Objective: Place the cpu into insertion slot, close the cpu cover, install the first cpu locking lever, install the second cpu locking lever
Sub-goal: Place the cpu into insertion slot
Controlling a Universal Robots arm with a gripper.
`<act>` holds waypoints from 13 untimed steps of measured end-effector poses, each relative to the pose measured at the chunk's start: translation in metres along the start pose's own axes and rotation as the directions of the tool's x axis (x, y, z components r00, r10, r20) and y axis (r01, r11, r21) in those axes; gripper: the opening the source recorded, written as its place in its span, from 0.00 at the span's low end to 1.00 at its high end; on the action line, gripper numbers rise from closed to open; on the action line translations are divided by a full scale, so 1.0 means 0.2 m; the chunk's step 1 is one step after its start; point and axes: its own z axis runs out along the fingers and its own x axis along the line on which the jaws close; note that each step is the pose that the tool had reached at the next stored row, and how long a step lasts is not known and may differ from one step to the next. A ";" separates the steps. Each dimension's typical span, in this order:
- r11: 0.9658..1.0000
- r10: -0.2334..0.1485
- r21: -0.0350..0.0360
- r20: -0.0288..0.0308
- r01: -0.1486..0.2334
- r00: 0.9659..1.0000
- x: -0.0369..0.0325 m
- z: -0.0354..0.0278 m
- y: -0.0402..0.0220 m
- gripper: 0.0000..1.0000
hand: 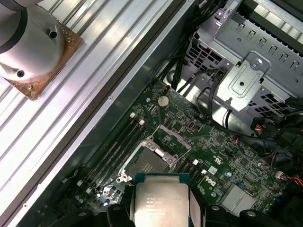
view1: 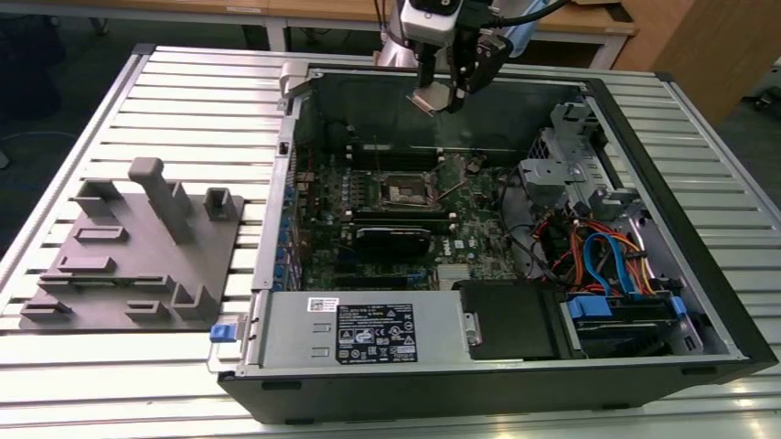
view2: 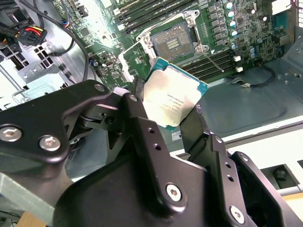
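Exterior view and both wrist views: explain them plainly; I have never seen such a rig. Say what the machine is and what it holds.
The exterior view looks from off the arm at a slatted metal table bearing an opened computer case and, on the exterior view's left, a grey moulded block. The machine above the case is a robot arm ending in a gripper. Both wrist views come from cameras riding on that arm. The gripper is shut on the cpu, a flat silver chip, not yet in the empty insertion slot.
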 end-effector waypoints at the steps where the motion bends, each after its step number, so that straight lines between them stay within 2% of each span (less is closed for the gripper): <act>1: 1.000 0.001 0.000 0.000 -0.001 1.000 0.000 0.000 0.000 0.54; 3: 1.000 0.014 0.000 0.001 -0.014 1.000 0.000 0.000 0.000 0.54; 7: 0.998 0.070 -0.002 0.006 -0.070 0.998 0.000 0.002 0.000 0.54; 10: 0.997 0.076 0.000 0.006 -0.076 0.997 0.000 0.004 0.000 0.54; 13: 0.997 0.082 0.010 0.000 -0.082 0.997 0.000 0.008 0.000 0.54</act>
